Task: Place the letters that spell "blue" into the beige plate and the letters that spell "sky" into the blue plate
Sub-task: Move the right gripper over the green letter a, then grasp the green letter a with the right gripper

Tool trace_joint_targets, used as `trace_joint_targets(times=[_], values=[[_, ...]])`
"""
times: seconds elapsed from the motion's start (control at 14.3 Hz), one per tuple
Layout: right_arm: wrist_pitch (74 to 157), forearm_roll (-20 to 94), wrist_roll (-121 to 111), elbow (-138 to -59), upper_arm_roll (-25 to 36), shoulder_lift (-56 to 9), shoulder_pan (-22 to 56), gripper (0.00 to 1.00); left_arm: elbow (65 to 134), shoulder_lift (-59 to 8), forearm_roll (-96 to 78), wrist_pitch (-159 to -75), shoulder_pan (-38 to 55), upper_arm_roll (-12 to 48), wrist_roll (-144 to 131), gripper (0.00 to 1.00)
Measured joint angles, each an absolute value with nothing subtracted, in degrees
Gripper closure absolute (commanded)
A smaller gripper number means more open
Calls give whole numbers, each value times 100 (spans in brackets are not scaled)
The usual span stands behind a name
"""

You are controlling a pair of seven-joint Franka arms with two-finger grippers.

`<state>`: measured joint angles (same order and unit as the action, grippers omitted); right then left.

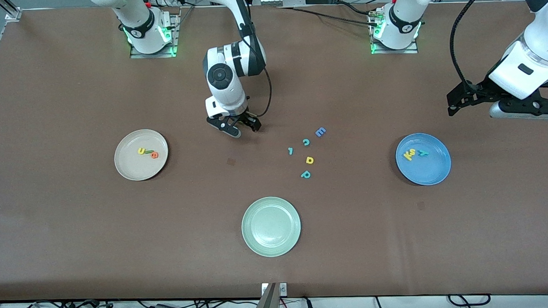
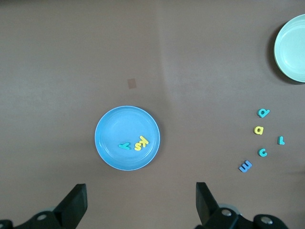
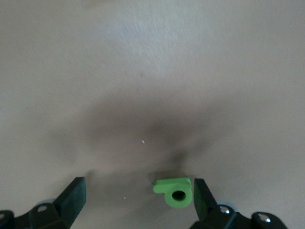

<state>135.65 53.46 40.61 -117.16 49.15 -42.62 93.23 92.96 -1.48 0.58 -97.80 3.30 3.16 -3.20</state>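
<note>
- front view: the beige plate (image 1: 121,166) sits toward the right arm's end of the table with the yellow u (image 1: 141,151), a thin green bar (image 1: 149,152) and the orange e (image 1: 154,154) in it. The blue plate (image 1: 432,173) at the left arm's end holds the yellow k (image 1: 408,155), yellow s (image 1: 412,151) and teal y (image 1: 422,153)
- between the plates lie a blue E (image 1: 320,132), teal c (image 1: 306,142), yellow d-shape (image 1: 309,160) and teal p (image 1: 305,174); a pale green plate (image 1: 271,226) sits nearer the camera
- right gripper (image 1: 237,126) is low over bare table, left gripper (image 1: 463,102) is up over the table's end
- left wrist view: fingers (image 2: 74,205) spread wide, gripping nothing, blue plate well below
- right wrist view: fingers (image 3: 71,193) spread, a green b (image 3: 174,192) lies on the table just beside one fingertip, not gripped
</note>
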Motion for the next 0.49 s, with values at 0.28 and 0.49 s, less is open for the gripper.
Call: trace_joint_targets(times=[0.28, 0.49], values=[[13567, 5349, 4073, -11847, 4913, -4263, 9322, 0, 9295, -148, 58, -9780, 330, 316, -320, 0], [13567, 5349, 4072, -11914, 4912, -4263, 9324, 6, 9294, -148, 58, -9780, 332, 316, -320, 0]])
